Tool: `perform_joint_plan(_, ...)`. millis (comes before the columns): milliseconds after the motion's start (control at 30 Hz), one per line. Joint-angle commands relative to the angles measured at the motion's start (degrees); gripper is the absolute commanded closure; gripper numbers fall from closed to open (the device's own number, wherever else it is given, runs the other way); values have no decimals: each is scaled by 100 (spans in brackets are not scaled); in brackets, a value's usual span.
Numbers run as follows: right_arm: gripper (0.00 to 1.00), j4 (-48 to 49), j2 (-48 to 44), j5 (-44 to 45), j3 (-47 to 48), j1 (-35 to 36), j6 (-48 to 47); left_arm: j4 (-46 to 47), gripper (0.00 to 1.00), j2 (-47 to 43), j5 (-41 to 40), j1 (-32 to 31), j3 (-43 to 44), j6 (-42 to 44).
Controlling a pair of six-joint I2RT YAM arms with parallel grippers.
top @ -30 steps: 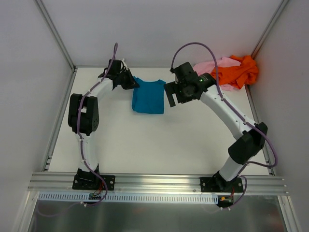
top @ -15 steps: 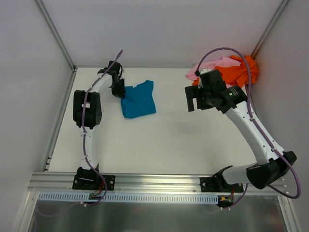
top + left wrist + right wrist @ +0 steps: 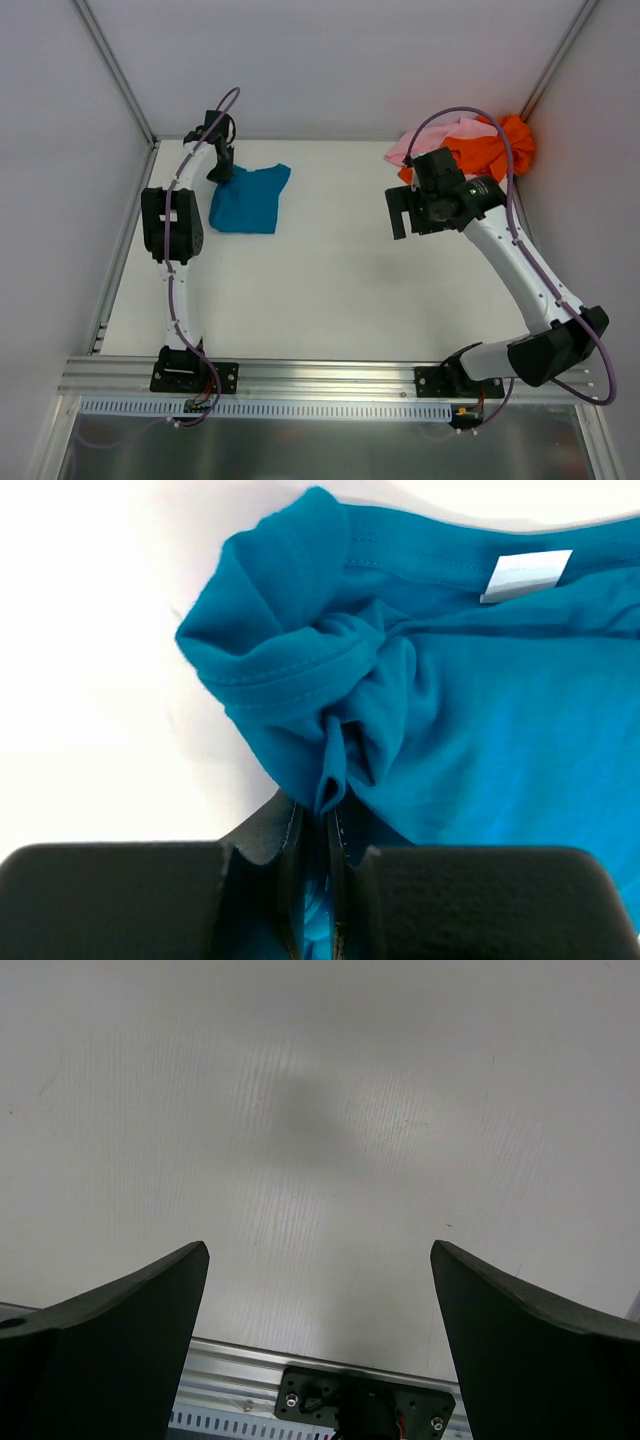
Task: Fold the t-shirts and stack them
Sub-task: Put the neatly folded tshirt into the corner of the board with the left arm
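Observation:
The teal-blue t-shirt (image 3: 248, 199) lies folded on the white table at the far left. My left gripper (image 3: 222, 172) is shut on a bunched fold at the shirt's far left corner; in the left wrist view the cloth (image 3: 450, 700) is pinched between the fingers and its white neck tag (image 3: 526, 574) shows. My right gripper (image 3: 402, 212) is open and empty, held above bare table in the middle right. The orange t-shirt (image 3: 495, 148) and the pale pink t-shirt (image 3: 432, 140) lie crumpled together in the far right corner.
White walls with metal posts close in the table on three sides. An aluminium rail (image 3: 330, 376) carrying both arm bases runs along the near edge and shows in the right wrist view (image 3: 260, 1380). The left arm's links stand along the table's left edge.
My left gripper has dragged the teal-blue shirt left toward the far left corner. My right arm let go earlier, pulled back to the right and stays open.

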Motion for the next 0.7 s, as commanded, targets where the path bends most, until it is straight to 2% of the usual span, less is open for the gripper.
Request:
perform_joint_plan(0, 0, -287, 189, -86, 367, -39, -22, 126, 100, 127, -598, 188, 384, 409)
perform_joint_plan(133, 1, -602, 374, -139, 569, -30, 22, 187, 100, 470, -739, 320, 841, 523)
perform_joint_plan(467, 1, -1491, 954, -86, 1377, -39, 127, 1066, 100, 1059, -836, 873, 1421, 1112)
perform_joint_plan(667, 1, -1930, 1419, -148, 2027, -13, 277, 1725, 100, 910, -398, 1172, 1212, 1490)
